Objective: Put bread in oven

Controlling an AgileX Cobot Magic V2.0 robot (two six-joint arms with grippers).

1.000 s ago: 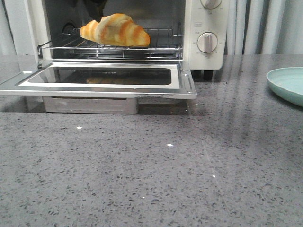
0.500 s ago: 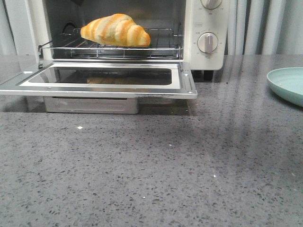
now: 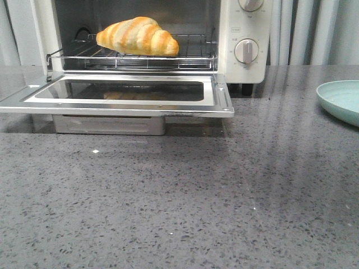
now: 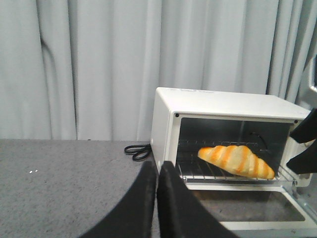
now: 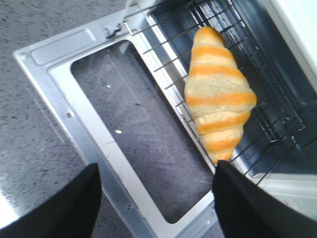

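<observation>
The bread [image 3: 137, 36], a golden-orange striped croissant, lies on the wire rack [image 3: 190, 56] inside the cream-white oven [image 3: 244, 22], whose glass door [image 3: 118, 95] hangs open and flat. Neither gripper shows in the front view. In the right wrist view my right gripper [image 5: 157, 168] is open and empty above the door [image 5: 84, 124], with the bread [image 5: 218, 99] beyond its fingertips, apart from them. In the left wrist view my left gripper [image 4: 156, 166] is shut and empty, off to the oven's [image 4: 223, 101] side; the bread [image 4: 237, 159] shows on the rack.
A pale teal plate [image 3: 339, 101] sits at the right on the grey speckled counter. A black cable [image 4: 137, 150] lies beside the oven. Curtains hang behind. The open door juts out over the counter in front of the oven.
A dark gripper shape behind the bread at the top of the oven opening has drawn up out of the front view. The bread stays on the rack.
</observation>
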